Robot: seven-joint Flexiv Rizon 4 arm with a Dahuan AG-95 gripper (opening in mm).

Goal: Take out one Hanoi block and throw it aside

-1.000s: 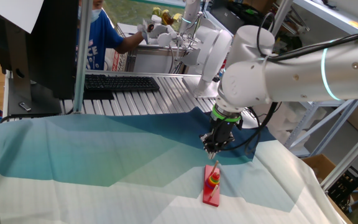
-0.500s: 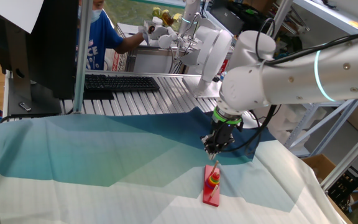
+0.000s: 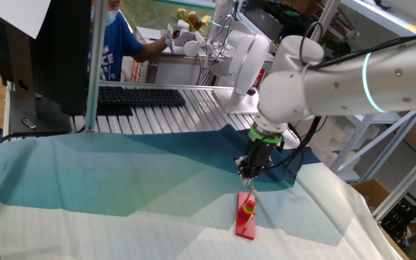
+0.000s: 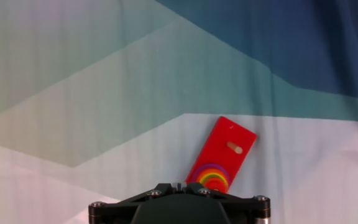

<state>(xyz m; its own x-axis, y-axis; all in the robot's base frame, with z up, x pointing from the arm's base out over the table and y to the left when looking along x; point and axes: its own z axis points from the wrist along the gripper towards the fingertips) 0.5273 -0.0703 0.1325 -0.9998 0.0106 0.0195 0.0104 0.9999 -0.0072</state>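
Observation:
A long red base board (image 3: 245, 221) lies on the cloth with a stack of coloured rings (image 3: 248, 209) on it. My gripper (image 3: 247, 174) hangs just above the board's far end, apart from the stack. Its fingers look close together, but I cannot tell if they are shut. In the hand view the board (image 4: 229, 140) lies tilted, with a bare wooden peg (image 4: 234, 148). The stack (image 4: 207, 173) shows purple, green, yellow and orange rings. The tiny red Hanoi block (image 4: 216, 185) at its centre is half hidden by my gripper's dark housing (image 4: 179, 202).
A blue-green-white cloth (image 3: 121, 180) covers the table. A keyboard (image 3: 139, 96) and a monitor (image 3: 56, 50) stand at the back left, with a person (image 3: 118, 36) behind them. A metal frame post (image 3: 92, 65) rises at the left.
The arm's upper body has shifted slightly to the right. The gripper has stayed almost in place above the board, and the board and rings have not moved.

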